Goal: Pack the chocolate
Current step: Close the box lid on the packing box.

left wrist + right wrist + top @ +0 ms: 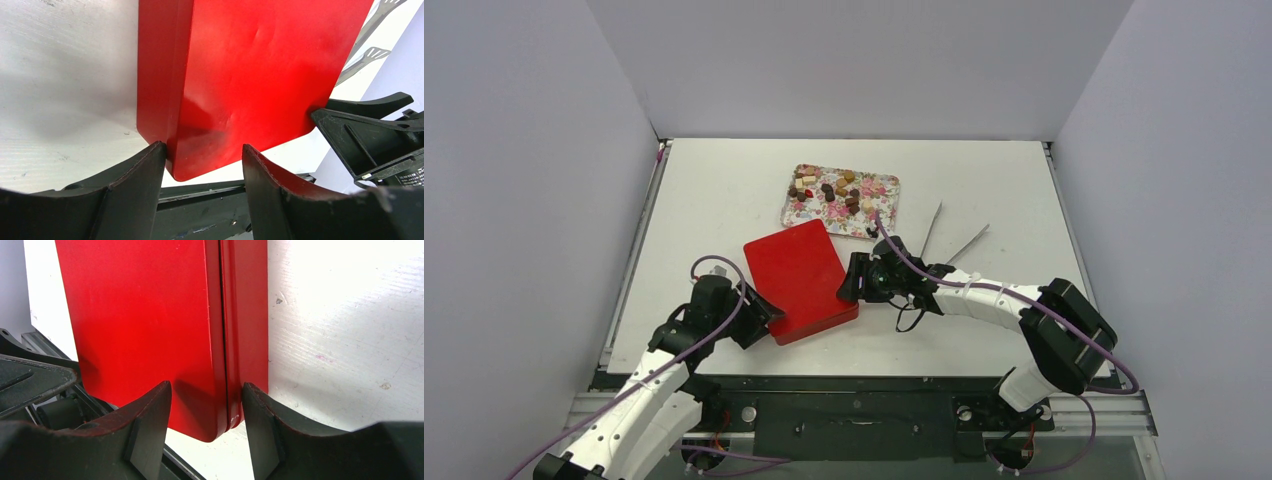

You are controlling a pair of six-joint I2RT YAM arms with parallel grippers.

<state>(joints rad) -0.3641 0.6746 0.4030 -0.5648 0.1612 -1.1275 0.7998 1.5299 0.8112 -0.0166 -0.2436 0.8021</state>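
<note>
Left end effector [762,322]: jaws astride near-left corner of closed red box [799,278], one finger touching; real grip, cannot tell. Box flat on table [714,190]. Chocolate [832,190] loose on floral tray [888,186] behind box. Right end effector [852,280]: jaws astride box's right edge; grip, cannot tell. One pair of metal tongs [931,230] right of tray.

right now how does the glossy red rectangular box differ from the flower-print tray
The glossy red rectangular box is plain and closed; the pink flower-print tray is patterned, open and shallow, carrying the small chocolate pieces. The box lies toward the near side of the white table, the tray farther back. Both are rounded rectangles.
</note>
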